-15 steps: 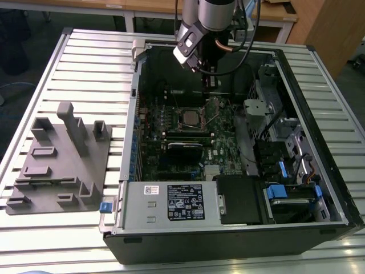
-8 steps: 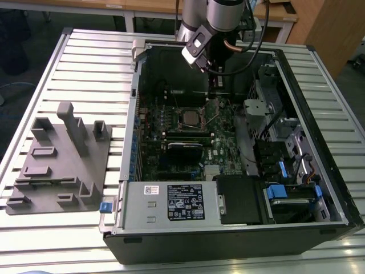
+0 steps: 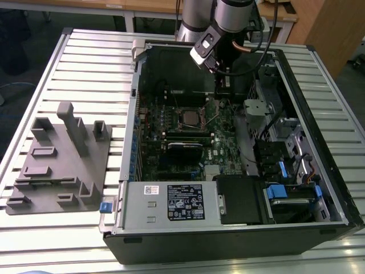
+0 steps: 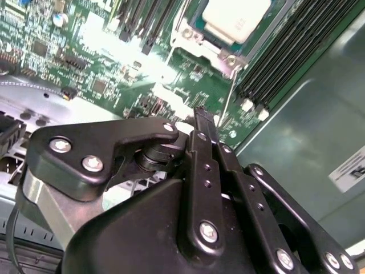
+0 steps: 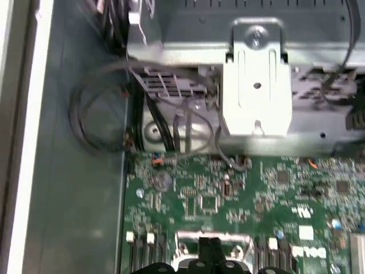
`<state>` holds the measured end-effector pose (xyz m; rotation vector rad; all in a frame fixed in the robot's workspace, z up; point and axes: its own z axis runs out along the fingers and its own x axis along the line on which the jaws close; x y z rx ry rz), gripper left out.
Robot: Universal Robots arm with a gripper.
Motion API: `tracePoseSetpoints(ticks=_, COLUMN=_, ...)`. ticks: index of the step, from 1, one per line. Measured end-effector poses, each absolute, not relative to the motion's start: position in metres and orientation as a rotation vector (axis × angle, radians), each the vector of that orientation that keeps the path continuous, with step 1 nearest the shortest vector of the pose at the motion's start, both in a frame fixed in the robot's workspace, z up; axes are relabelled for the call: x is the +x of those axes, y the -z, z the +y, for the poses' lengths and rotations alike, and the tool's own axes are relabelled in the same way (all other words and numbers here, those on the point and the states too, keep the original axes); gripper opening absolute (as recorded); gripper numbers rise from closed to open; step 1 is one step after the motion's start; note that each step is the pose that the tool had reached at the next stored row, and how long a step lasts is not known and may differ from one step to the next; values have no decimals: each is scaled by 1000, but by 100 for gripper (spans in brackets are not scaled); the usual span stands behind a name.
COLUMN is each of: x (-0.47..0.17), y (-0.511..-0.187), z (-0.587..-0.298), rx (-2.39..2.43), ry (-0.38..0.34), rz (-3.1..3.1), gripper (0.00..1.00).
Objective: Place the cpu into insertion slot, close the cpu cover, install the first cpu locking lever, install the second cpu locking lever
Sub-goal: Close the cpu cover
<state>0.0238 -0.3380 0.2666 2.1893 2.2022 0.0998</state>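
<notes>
The cpu, a pale silvery square, lies in the insertion slot on the green board inside the open computer case. The cpu cover, a silvery frame, sits around it. A thin wire locking lever stands free beside the socket's corner. My gripper hangs a short way above the board, off the socket's corner and close to that lever. Its black fingers are pressed together with nothing visible between them. In the exterior view the gripper is to the right of the socket, and its tips also show in the first wrist view.
Long black memory slots run beside the socket. A metal drive cage and loose cables lie past the board's edge. The case walls enclose the work area. A grey fixture block sits on the slatted table at the exterior view's left.
</notes>
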Motion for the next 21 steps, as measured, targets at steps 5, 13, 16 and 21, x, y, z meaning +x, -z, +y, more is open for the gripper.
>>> tracePoseSetpoints(ticks=5, x=34, y=-266, z=-338, rx=2190, ry=-100, rz=2202, gripper=11)
tracePoseSetpoints(ticks=13, x=48, y=-265, z=-337, rx=2194, ry=-100, rz=2198, gripper=11)
tracePoseSetpoints(ticks=16, x=52, y=-264, z=-337, rx=2205, ry=-100, rz=2186, gripper=11)
tracePoseSetpoints(ticks=21, x=55, y=-259, z=-337, rx=2223, ry=-99, rz=2167, gripper=11)
